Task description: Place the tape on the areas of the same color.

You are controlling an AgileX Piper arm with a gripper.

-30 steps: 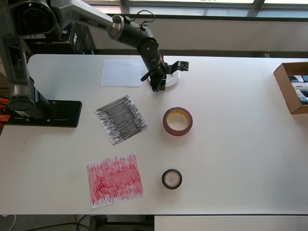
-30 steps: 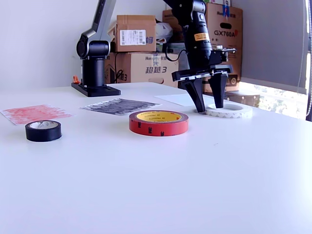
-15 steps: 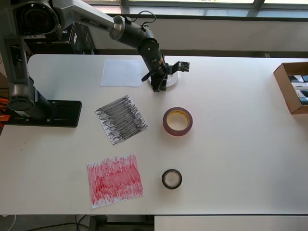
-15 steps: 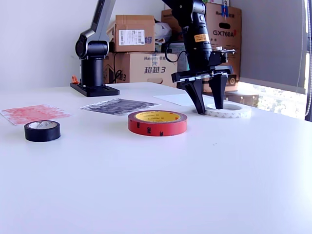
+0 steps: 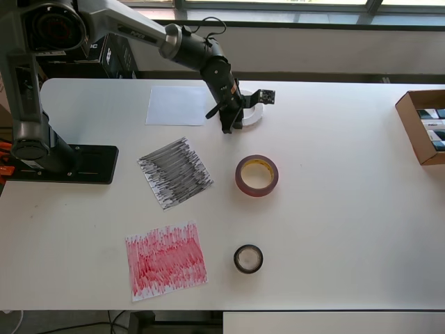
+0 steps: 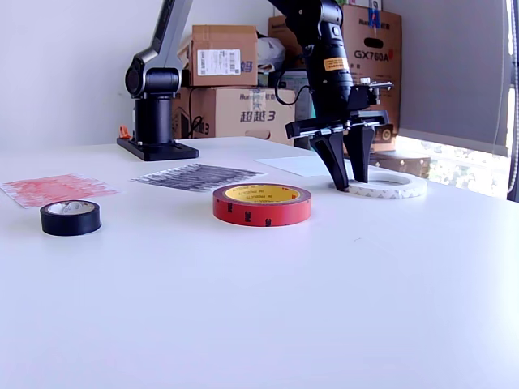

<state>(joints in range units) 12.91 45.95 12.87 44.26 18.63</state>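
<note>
The arm is reaching down at the far side of the worktop (image 5: 334, 209), its fingers (image 6: 350, 180) pointing straight down and closing across the near-left rim of the white tape roll (image 6: 389, 185). In the exterior view one finger is standing outside the rim and the other inside the hole, only a narrow gap between them; whether they are actually pinching the rim, I cannot tell. The roll is lying flat on the worktop.

In the overhead view the white tape roll (image 5: 252, 115) is sitting just right of the plain white sheet (image 5: 177, 105), near it but apart. The black-scribbled sheet (image 5: 175, 172) is lying nearer, left of the red tape roll (image 5: 256, 175), which is resting flat on the bare worktop. Nearer still, the red-scribbled sheet (image 5: 166, 260) is lying left of the small black tape roll (image 5: 248, 258), the two well apart. No roll is lying on any sheet.

The arm's base (image 5: 59, 163) is sitting at the overhead view's left edge. A cardboard box (image 5: 423, 125) is sitting at the right edge.
</note>
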